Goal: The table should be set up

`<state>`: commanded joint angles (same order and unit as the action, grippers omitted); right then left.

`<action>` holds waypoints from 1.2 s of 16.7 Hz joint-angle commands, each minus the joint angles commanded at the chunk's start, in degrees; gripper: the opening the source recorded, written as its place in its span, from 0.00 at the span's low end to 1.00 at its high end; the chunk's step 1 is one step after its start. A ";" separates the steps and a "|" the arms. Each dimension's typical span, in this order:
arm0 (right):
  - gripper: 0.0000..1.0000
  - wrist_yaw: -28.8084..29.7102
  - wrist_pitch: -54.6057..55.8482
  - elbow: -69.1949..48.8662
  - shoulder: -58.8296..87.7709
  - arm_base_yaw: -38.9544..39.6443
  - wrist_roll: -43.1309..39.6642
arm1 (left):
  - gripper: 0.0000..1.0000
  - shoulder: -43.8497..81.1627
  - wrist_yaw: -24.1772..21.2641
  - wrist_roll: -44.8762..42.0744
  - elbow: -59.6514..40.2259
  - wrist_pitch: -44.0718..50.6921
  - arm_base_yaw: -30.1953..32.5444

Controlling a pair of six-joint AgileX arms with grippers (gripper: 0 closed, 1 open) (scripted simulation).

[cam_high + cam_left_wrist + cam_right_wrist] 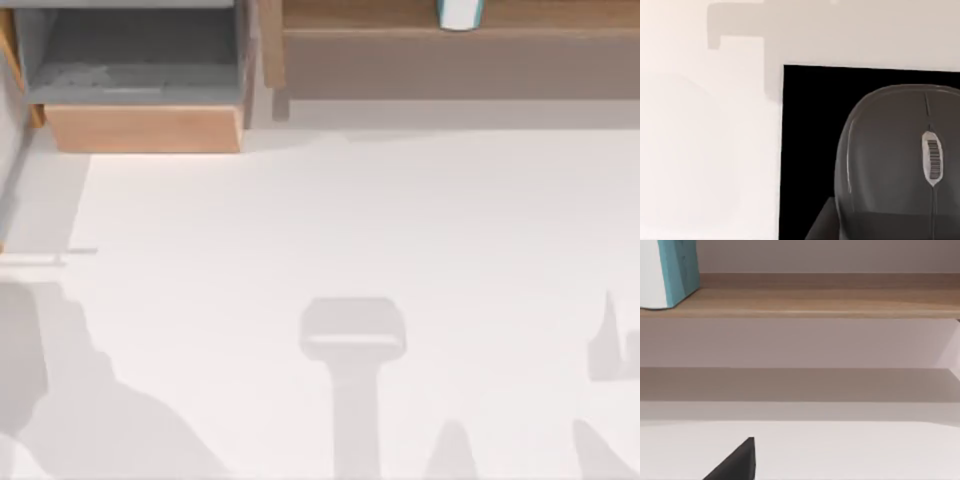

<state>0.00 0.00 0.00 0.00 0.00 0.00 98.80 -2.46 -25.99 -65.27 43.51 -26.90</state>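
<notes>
Closest to the left wrist cam: dark grey computer mouse w/ ridged scroll wheel (900, 165), sitting on a flat black rectangular pad (810, 150) on the wide plain white bench (350, 230). Right wrist cam looks across the bench, w/ a black corner (737, 462) low in view, toward the long light-brown wooden shelf (815, 302) at the back; a white and teal upright container (670, 270) stands on it. At the top view's back left sits a wooden-fronted box w/ grey inside (140, 90). Bench centre looks bare, so setup seems early, most placing left to do. No readable labels or brands. Gripper state, either arm: can't tell.
</notes>
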 joint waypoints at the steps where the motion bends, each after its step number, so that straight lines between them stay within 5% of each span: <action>1: 1.00 0.00 0.00 0.00 0.00 0.00 0.00 | 0.00 0.18 -0.01 0.00 0.12 -0.09 0.04; 14: 1.00 0.00 0.00 0.00 0.00 0.00 0.00 | 0.00 4.35 0.04 -0.11 3.50 -0.08 0.70; 20: 1.00 0.00 0.00 0.00 0.00 0.00 0.00 | 0.45 4.35 0.04 -0.11 3.50 -0.08 0.70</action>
<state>0.00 0.00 0.00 0.00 0.00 0.00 103.16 -2.42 -26.10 -61.77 43.43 -26.19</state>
